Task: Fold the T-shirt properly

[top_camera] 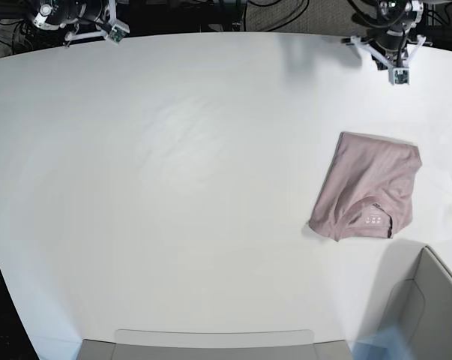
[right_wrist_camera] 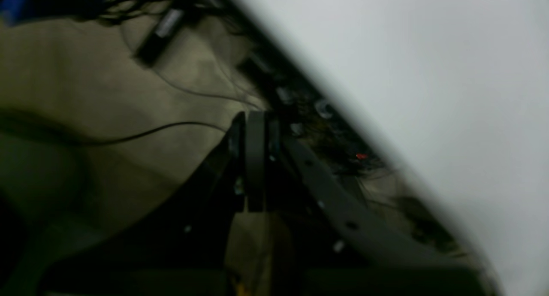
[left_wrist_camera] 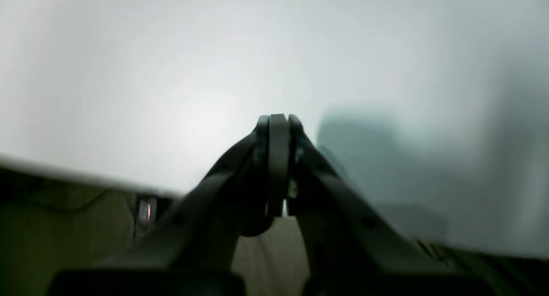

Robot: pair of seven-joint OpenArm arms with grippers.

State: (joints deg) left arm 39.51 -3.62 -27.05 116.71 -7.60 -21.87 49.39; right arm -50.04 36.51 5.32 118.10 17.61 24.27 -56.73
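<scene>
The T-shirt [top_camera: 368, 196] is a dusty pink bundle folded into a compact rectangle on the right side of the white table [top_camera: 173, 187], with a small white printed label showing near its front edge. My left gripper [left_wrist_camera: 279, 121] is shut with nothing in it, hovering over bare table near the far edge. Its arm [top_camera: 390, 37] sits at the far right, well behind the T-shirt. My right gripper [right_wrist_camera: 255, 118] is also shut and holds nothing, pointing past the table edge. Its arm [top_camera: 83, 21] is at the far left corner.
A grey bin [top_camera: 435, 300] stands at the near right corner, just in front of the T-shirt. A flat grey tray [top_camera: 211, 341] lies along the near edge. Cables [right_wrist_camera: 171, 90] and dark gear lie on the floor beyond the table edge.
</scene>
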